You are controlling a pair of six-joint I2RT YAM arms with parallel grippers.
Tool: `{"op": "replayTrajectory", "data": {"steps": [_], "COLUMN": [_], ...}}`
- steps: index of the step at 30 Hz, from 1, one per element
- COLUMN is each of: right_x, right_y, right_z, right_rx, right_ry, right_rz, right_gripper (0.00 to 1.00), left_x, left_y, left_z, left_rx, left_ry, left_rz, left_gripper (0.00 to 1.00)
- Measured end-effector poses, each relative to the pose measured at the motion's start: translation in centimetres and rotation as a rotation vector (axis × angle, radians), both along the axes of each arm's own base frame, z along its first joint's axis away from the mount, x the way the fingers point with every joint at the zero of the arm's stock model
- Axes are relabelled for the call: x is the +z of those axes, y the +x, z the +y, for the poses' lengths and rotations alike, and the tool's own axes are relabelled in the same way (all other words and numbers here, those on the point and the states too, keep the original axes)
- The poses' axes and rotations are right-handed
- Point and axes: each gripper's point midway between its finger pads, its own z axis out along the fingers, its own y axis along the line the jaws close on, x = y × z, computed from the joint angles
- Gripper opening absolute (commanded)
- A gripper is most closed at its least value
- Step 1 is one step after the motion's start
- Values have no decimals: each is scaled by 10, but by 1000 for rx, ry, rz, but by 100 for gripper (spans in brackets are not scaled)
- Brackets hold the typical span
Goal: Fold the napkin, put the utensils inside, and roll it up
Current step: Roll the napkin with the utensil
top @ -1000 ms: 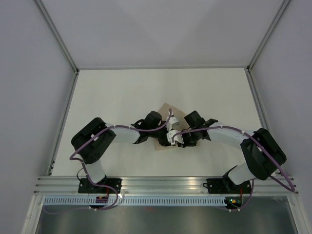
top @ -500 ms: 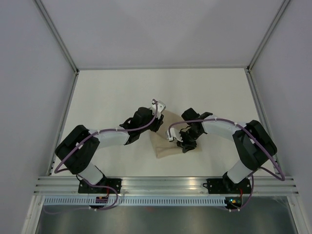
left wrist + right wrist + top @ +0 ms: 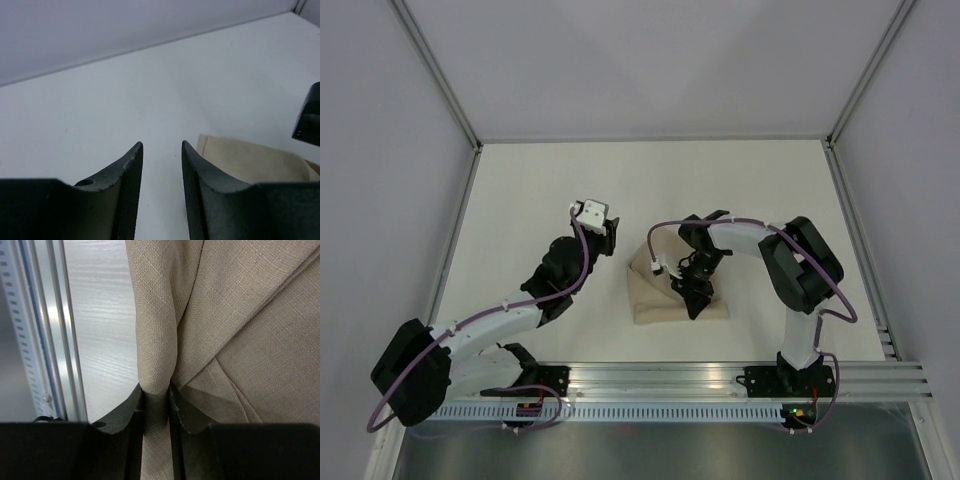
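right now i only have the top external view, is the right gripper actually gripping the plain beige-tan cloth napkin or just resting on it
observer: gripping. The right wrist view shows the right gripper shut on a raised fold of the plain beige-tan cloth napkin, with the fabric pinched between both fingers.
operator: ok and the left gripper, anything in it
observer: nothing. The left wrist view shows the left gripper with a narrow gap between its fingers, and only the white table shows through the gap.
operator: is it touching the cloth at all
observer: no. In that view the napkin's edge lies ahead and to the right of the fingers, apart from them.
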Motion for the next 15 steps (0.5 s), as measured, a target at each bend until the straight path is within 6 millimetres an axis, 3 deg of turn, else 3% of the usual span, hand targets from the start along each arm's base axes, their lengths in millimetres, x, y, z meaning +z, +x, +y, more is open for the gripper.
{"op": "replayTrajectory", "data": {"steps": [4, 6, 11, 15], "right_x": [0, 0, -1, -1], "right_y": [-5, -8, -12, -10], "right_z": [4, 5, 6, 6], "right_rx": [-23, -41, -92, -124], "right_ry": [-35, -42, -53, -77], "right_rz": [126, 179, 276, 353], "right_gripper": [6, 6, 6, 6], "left_x": [25, 32, 38, 30], "left_y": [-16, -24, -56, -84], "left_z": [7, 1, -38, -79], "left_rx": [-14, -42, -204, -351], "left_ry": [-20, 4, 139, 275], "left_rz": [-117, -154, -228, -267], "left_gripper": [42, 43, 43, 43]}}
